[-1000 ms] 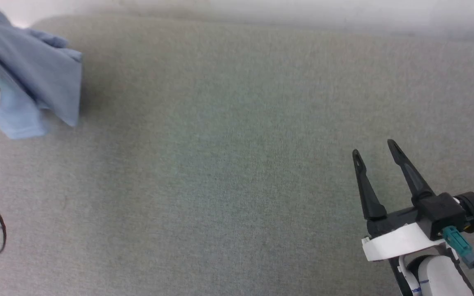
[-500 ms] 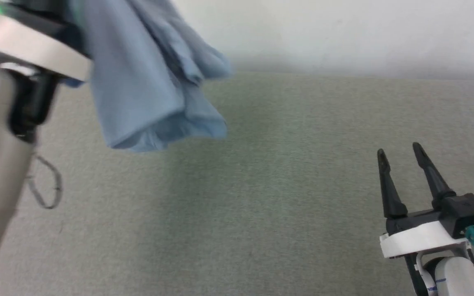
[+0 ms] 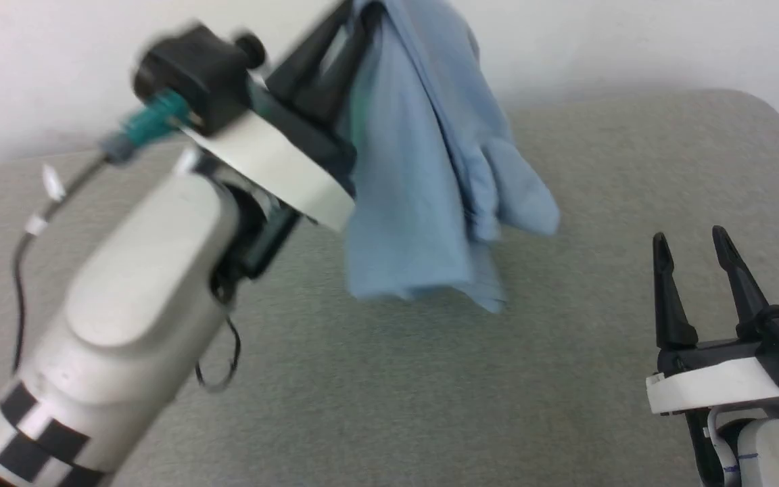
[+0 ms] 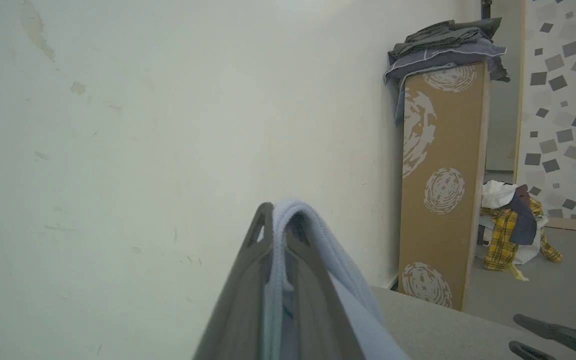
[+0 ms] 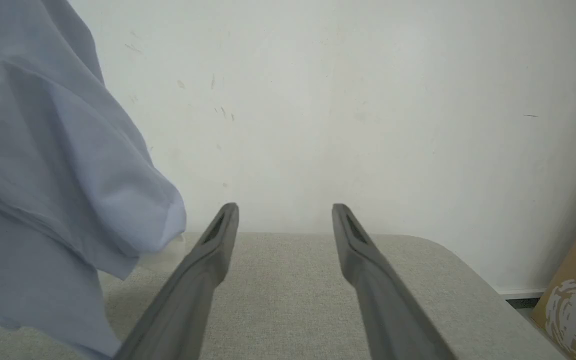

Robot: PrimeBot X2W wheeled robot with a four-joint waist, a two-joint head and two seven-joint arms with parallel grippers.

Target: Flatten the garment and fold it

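The garment (image 3: 423,189), a light blue soft knit shirt, hangs bunched in the air above the grey table; its collar and buttons are hidden in the folds. My left gripper (image 3: 352,17) is raised high near the view's top, shut on the shirt's upper fold. In the left wrist view that gripper (image 4: 280,212) pinches a rolled edge of the fabric (image 4: 318,250). My right gripper (image 3: 694,240) stands open at the lower right, apart from the cloth. In the right wrist view its fingers (image 5: 213,250) spread with nothing between them, and the garment (image 5: 43,175) hangs to their left.
The grey padded table (image 3: 430,392) ends in a rounded corner (image 3: 768,115) at the far right, with a white wall behind. A cable loop (image 3: 217,365) hangs under my left arm. A brown printed board (image 4: 443,175) carries folded clothes (image 4: 443,45); a clothes heap (image 4: 513,225) lies on the floor.
The camera has shifted. My left arm has swung the hanging garment from the far left to above the table's middle, and higher. The right gripper stays open.
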